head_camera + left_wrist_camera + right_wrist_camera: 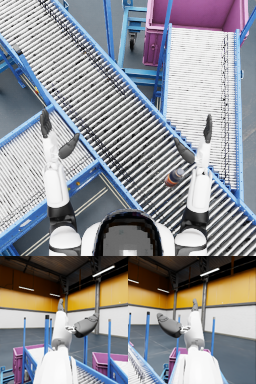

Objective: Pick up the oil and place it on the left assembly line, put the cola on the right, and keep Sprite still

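Cola bottle (174, 177), dark with a reddish band as far as we can tell, lies on its side on the middle roller conveyor (100, 100), just beside the right forearm. We see the right hand (201, 149) raised above it, fingers spread, holding nothing. The left hand (52, 141) is raised likewise over the left line (20, 160), spread and empty. A pink bin (200, 15) stands beyond the right line (200, 90).
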Controlling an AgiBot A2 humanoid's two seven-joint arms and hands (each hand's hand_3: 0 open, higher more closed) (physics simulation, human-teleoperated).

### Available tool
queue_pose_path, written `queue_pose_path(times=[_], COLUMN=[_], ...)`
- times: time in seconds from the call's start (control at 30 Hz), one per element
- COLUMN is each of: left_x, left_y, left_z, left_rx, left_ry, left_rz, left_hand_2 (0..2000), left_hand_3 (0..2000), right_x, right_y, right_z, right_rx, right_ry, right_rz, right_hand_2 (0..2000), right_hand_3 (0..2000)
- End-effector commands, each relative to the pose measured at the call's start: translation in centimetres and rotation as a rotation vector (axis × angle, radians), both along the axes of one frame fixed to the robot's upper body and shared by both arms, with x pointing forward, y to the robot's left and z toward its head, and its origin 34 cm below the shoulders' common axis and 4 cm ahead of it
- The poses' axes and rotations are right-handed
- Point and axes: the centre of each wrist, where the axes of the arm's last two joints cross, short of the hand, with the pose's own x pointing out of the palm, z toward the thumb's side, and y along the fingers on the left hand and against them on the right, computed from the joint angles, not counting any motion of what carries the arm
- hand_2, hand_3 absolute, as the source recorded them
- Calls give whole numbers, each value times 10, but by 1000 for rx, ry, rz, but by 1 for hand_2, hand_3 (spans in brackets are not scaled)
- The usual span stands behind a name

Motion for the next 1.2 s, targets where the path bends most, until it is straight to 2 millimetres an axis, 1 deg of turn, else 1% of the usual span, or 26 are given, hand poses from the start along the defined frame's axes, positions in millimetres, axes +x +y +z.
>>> queue_pose_path(times=[0.03, 0.07, 0.1, 0.17, 0.2, 0.3, 0.33, 0.37, 0.4, 0.47, 0.5, 0.53, 0.6, 0.63, 0.7, 0.77, 0.83, 0.87, 0.9, 0.93, 0.97, 1.0, 1.03, 1.07, 1.13, 1.2], left_x=[0, 0, -1, -1, -1, -2, -2, -1, -2, -2, -1, -1, -1, -1, -1, -1, -1, -2, -2, -2, -2, -2, -2, -3, -3, -3], left_y=[4, 1, 4, 3, 4, 3, 3, 3, 3, 2, 2, 4, 3, 3, 3, 3, 3, 1, 2, 2, 1, 2, 1, 2, 1, 1], left_z=[6, 1, 6, 7, 8, 2, 2, 6, 2, 2, 2, 6, 2, 6, 8, 2, 2, 7, 6, 8, 8, 7, 2, 8, 2, 2], left_rx=[-5, -4, -6, -5, -7, -11, -12, -10, -13, -14, -14, -14, -16, -14, -15, -19, -20, -15, -18, -17, -16, -19, -21, -20, -23, -25], left_ry=[-22, -4, -25, -28, -32, -12, -12, -26, -11, -11, -11, -27, -12, -27, -31, -13, -13, -30, -27, -34, -34, -31, -16, -37, -18, -19], left_rz=[15, 6, 15, 12, 16, 11, 11, 13, 11, 11, 11, 16, 12, 13, 13, 12, 12, 7, 11, 11, 8, 11, 9, 12, 9, 10], left_hand_2=[0, 0, 0, 0, 0, 0, 0, 0, 0, 0, 0, 0, 0, 0, 0, 0, 0, 0, 0, 0, 0, 0, 0, 0, 0, 0], left_hand_3=[0, 0, 0, 0, 0, 0, 0, 0, 0, 0, 0, 0, 0, 0, 0, 0, 0, 0, 0, 0, 0, 0, 0, 0, 0, 0], right_x=[0, 0, 0, 0, -1, -1, -2, -1, -1, -1, -2, -2, -2, -2, -2, -2, -2, -2, -2, -2, -1, -1, -2, -1, -1, -2], right_y=[-3, -2, -1, -1, -2, -2, -3, -2, -4, -3, -5, -4, -4, -4, -5, -5, -5, -5, -3, -4, -4, -3, -3, -2, -3, -2], right_z=[6, 5, 1, 1, 6, 1, 2, 0, 3, -1, 3, -1, -1, -1, 2, -1, -2, -2, 3, -1, 4, 4, -1, 3, 0, -1], right_rx=[0, 1, 3, 4, 3, 8, 10, 11, 12, 14, 15, 16, 18, 18, 18, 20, 21, 22, 16, 21, 17, 16, 21, 17, 22, 23], right_ry=[-22, -18, -3, -4, -24, -5, -12, -2, -14, -1, -16, -2, -2, -3, -13, -2, -1, -1, -17, -1, -19, -20, -4, -16, -6, -4], right_rz=[-9, -9, -4, -6, -10, -9, -15, -11, -18, -14, -23, -16, -18, -19, -23, -21, -21, -21, -16, -19, -19, -16, -17, -12, -16, -14], right_hand_2=[0, 0, 0, 0, 0, 0, 0, 0, 0, 0, 0, 0, 0, 0, 0, 0, 0, 0, 0, 0, 0, 0, 0, 0, 0, 0], right_hand_3=[0, 0, 0, 0, 0, 0, 0, 0, 0, 0, 0, 0, 0, 0, 0, 0, 0, 0, 0, 0, 0, 0, 0, 0, 0, 0])
